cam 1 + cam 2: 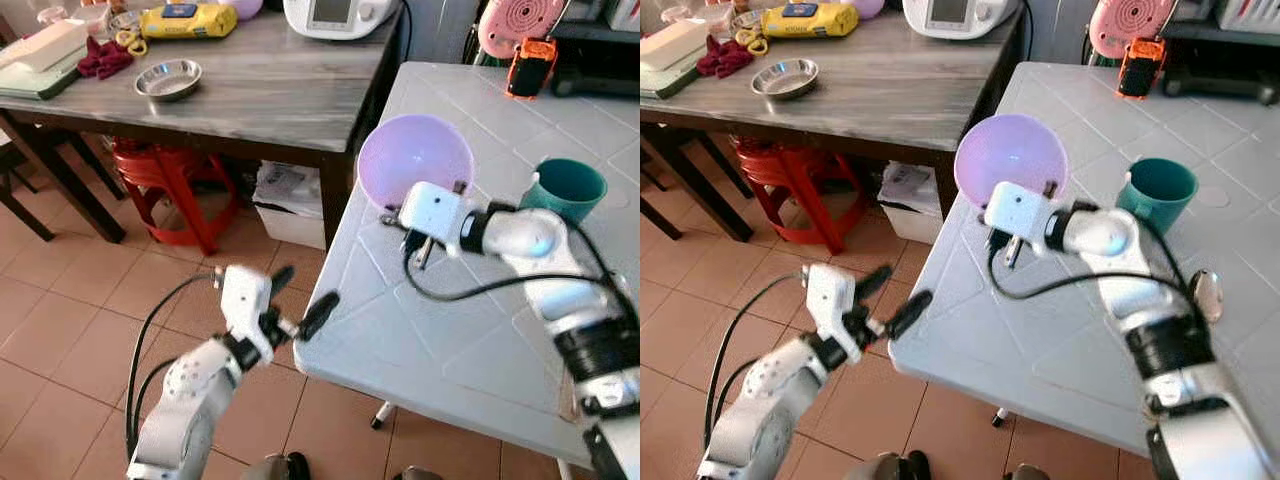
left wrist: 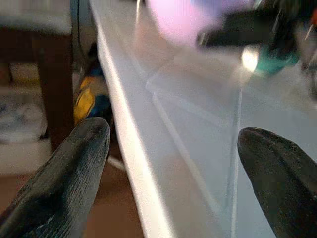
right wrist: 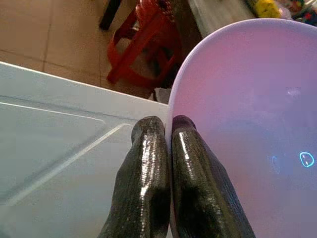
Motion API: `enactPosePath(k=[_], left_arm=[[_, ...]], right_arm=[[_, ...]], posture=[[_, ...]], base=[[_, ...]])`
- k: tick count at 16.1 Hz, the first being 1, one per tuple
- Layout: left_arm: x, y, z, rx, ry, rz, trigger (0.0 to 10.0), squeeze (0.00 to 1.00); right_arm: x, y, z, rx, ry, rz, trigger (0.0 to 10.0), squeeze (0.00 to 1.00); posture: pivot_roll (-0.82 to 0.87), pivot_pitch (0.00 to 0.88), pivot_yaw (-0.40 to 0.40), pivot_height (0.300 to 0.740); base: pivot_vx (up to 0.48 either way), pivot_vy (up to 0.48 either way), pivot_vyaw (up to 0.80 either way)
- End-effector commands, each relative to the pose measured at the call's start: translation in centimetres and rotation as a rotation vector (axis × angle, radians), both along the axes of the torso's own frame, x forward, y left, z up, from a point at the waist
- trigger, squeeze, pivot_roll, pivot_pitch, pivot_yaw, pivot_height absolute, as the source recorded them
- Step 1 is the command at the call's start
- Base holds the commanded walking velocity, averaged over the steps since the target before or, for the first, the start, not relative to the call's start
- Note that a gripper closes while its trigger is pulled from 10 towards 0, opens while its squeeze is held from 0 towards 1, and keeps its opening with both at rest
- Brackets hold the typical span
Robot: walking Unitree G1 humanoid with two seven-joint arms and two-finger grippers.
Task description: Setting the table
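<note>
A lilac plastic bowl (image 1: 415, 155) is tilted up on its side near the left edge of the white table (image 1: 430, 330). My right gripper (image 3: 168, 129) is shut on the bowl's rim, one finger on each side of the wall. A teal cup (image 1: 566, 190) stands upright just right of the bowl. My left gripper (image 1: 300, 298) hovers open at the table's near left corner, holding nothing; the table edge (image 2: 133, 163) runs between its fingertips (image 2: 81, 163) in the left wrist view.
A grey wooden table (image 1: 250, 85) stands to the left with a steel dish (image 1: 168, 78), a yellow case and a white appliance. A red stool (image 1: 165, 180) sits under it. An orange device (image 1: 530, 65) lies at the white table's back. A spoon (image 1: 1205, 292) lies at the right.
</note>
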State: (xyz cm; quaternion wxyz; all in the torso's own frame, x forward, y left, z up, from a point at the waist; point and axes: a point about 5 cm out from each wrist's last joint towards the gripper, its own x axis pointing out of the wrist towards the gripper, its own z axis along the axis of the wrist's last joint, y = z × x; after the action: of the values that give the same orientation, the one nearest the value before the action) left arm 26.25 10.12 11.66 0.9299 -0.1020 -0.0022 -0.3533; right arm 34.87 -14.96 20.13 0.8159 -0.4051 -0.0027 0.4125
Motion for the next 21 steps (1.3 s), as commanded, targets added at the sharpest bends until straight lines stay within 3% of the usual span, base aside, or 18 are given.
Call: enactPosePath(k=[1,3,5,6,7,8,10,13,16,21], left_arm=[[0.0,0.4,0.2,-0.004,-0.003,0.013,10.0,0.0],[0.4,0.7,0.3,0.002,-0.016,0.052,10.0,0.0],[1.6,1.7,0.1,0.049,-0.012,0.178,10.0,0.0],[2.2,2.5,0.0,0.091,-0.018,0.27,10.0,0.0],[2.9,3.3,-0.1,0.13,-0.019,0.358,10.0,0.0],[3.0,3.5,-0.1,0.137,-0.021,0.384,10.0,0.0],[3.9,4.4,-0.2,0.148,-0.01,0.493,10.0,0.0],[4.0,4.1,-0.3,0.138,-0.006,0.488,10.0,0.0],[4.1,3.7,-0.5,0.14,-0.002,0.471,10.0,0.0],[4.1,3.7,-0.6,0.142,0.001,0.471,10.0,0.0]], right_arm=[[-0.2,0.3,0.9,0.037,-0.035,0.0,0.0,0.0],[-0.6,0.5,1.2,0.193,-0.066,-0.064,0.0,0.0],[-1.1,0.7,1.8,0.359,-0.09,-0.124,0.0,0.0],[-1.4,0.7,2.1,0.441,-0.114,-0.166,1.8,0.0],[-1.9,0.8,2.3,0.525,-0.141,-0.204,7.5,0.0],[-2.1,0.9,2.3,0.546,-0.149,-0.219,10.0,0.0],[-3.7,0.2,1.4,0.655,-0.223,-0.38,10.0,0.0],[-5.0,-0.1,0.0,0.695,-0.218,-0.464,10.0,0.0],[-6.1,0.5,-0.9,0.734,-0.186,-0.491,10.0,0.0],[-6.1,0.2,-0.9,0.76,-0.182,-0.534,10.0,0.0]], posture=[[-0.08,0.11,0.103,0.74],[-0.09,0.104,0.1,0.74],[-0.09,0.103,0.099,0.74],[-0.09,0.103,0.1,0.74],[-0.09,0.103,0.1,0.74],[-0.09,0.103,0.1,0.74],[-0.1,0.1,0.102,0.74],[-0.11,0.103,0.108,0.74],[-0.11,0.105,0.111,0.74],[-0.11,0.117,0.112,0.74]], base=[[0.0,0.0,0.0],[0.0,0.0,0.0],[0.0,0.0,0.0],[0.0,0.0,0.0],[0.0,0.0,0.0],[0.0,0.0,0.0],[0.0,0.0,0.0],[0.0,0.0,0.0],[0.0,0.0,0.0],[0.0,0.0,0.0]])
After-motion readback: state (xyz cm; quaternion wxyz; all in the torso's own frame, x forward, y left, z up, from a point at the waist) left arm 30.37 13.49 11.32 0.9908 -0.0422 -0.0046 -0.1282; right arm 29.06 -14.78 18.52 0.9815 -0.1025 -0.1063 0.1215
